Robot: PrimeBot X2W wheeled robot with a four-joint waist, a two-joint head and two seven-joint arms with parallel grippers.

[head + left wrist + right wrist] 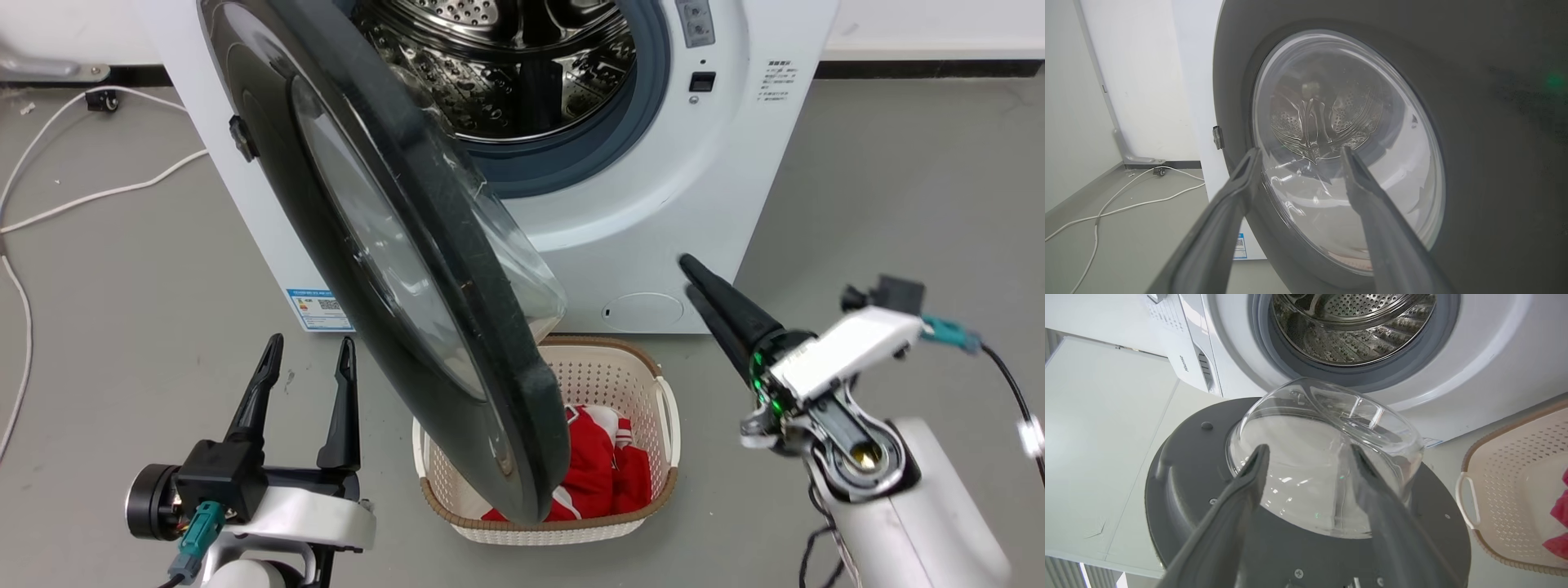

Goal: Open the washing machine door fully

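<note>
A smooth grey floor [898, 204] is seen across the room; it is met at the far side by a dark skirting under a pale wall; a white cable [106, 193] is trailed over it at the left. The washing machine [718, 188] is stood on this floor at the far centre; its steel drum [506, 65] and grey rubber ring [645, 106] are exposed. The washing machine door [384, 245] is hinged at the machine's left and is swung out part-way towards the near side; its bulging glass is turned to the right, and its free edge is seen over a cream basket [645, 367] set on the floor just in front of the machine; red and white cloth [604, 465] is held in the basket. The left pincer [312, 340] is kept at the near left, beside the door's outer face, fingers spread and nothing gripped. The right pincer [690, 276] is raised at the near right, pointed at the door's inner side; its fingers [1241, 490] are parted and nothing is held.
</note>
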